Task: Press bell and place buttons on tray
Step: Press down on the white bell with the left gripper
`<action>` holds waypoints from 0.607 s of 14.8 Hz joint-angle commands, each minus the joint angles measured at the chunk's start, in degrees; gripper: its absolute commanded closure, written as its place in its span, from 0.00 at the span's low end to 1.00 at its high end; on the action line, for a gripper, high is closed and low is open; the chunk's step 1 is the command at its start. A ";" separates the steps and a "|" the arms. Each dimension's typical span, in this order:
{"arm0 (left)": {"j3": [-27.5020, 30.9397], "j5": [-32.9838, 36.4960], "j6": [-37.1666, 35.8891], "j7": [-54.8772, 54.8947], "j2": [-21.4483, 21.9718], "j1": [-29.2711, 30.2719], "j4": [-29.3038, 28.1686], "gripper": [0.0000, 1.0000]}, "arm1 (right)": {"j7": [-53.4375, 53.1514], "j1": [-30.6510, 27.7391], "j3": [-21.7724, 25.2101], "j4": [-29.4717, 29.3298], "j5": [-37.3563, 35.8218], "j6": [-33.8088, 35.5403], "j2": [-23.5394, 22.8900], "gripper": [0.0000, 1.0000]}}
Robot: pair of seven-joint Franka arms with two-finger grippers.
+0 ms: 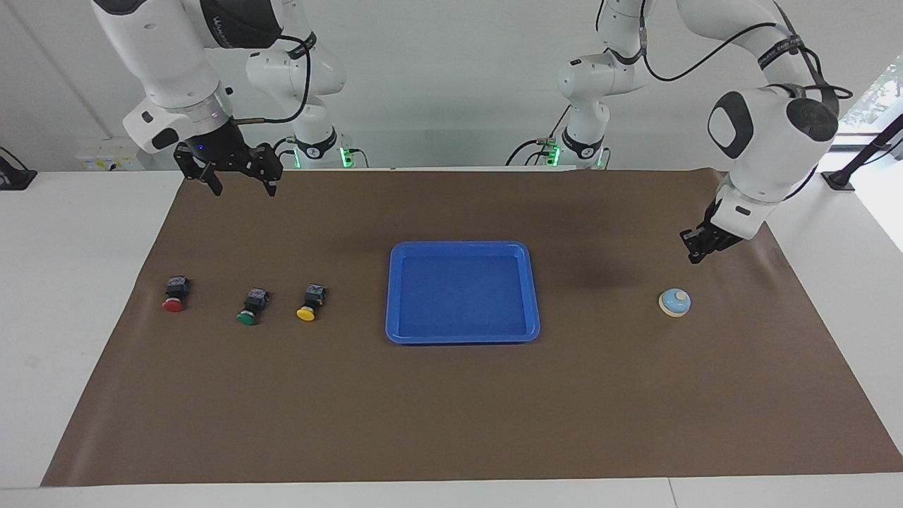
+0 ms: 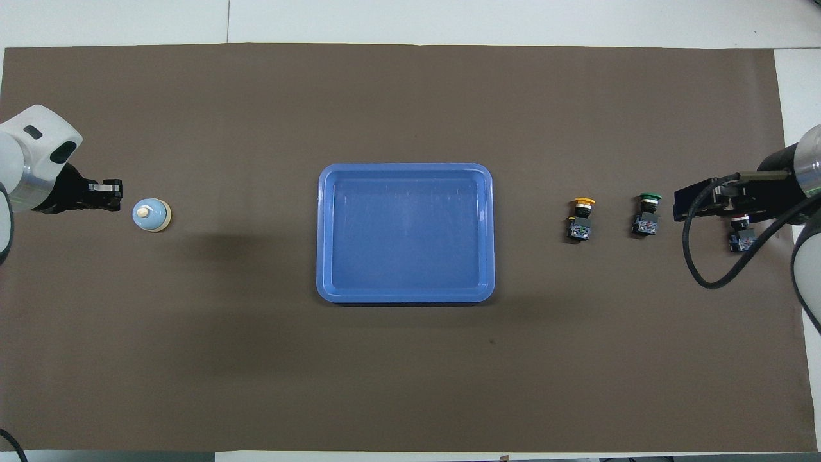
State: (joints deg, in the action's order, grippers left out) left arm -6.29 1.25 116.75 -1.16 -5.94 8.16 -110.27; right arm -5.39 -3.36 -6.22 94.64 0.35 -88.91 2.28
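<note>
The light-blue bell [image 1: 675,302] [image 2: 151,214] stands on the brown mat toward the left arm's end. My left gripper [image 1: 693,257] [image 2: 118,196] hangs just beside it, shut on nothing, fingertips together and apart from the bell. The blue tray [image 1: 395,296] [image 2: 324,231] lies mid-table with nothing in it. Three buttons lie in a row toward the right arm's end: yellow [image 1: 309,303] [image 2: 581,219], green [image 1: 251,307] [image 2: 647,213], red [image 1: 174,294] [image 2: 741,235]. My right gripper [image 1: 244,190] [image 2: 680,205] hangs open, high over the mat, and partly covers the red button in the overhead view.
A brown mat [image 1: 451,423] covers most of the white table [image 1: 70,282]. Its cable loop [image 2: 696,256] hangs by the right arm's wrist.
</note>
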 commanded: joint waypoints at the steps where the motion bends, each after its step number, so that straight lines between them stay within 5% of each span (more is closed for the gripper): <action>1: -0.22 0.86 4.27 1.43 -2.23 2.21 -0.64 1.00 | 1.43 -0.77 -0.46 0.89 -0.70 -0.30 0.88 0.00; 9: -0.22 0.86 8.76 1.07 -5.66 1.51 -3.28 1.00 | 1.43 -0.77 -0.46 0.89 -0.79 -0.30 0.88 0.00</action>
State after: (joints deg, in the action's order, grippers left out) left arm -6.80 1.25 124.04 -0.19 -11.56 10.00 -112.71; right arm -5.39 -3.36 -6.22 94.64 0.35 -88.91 2.28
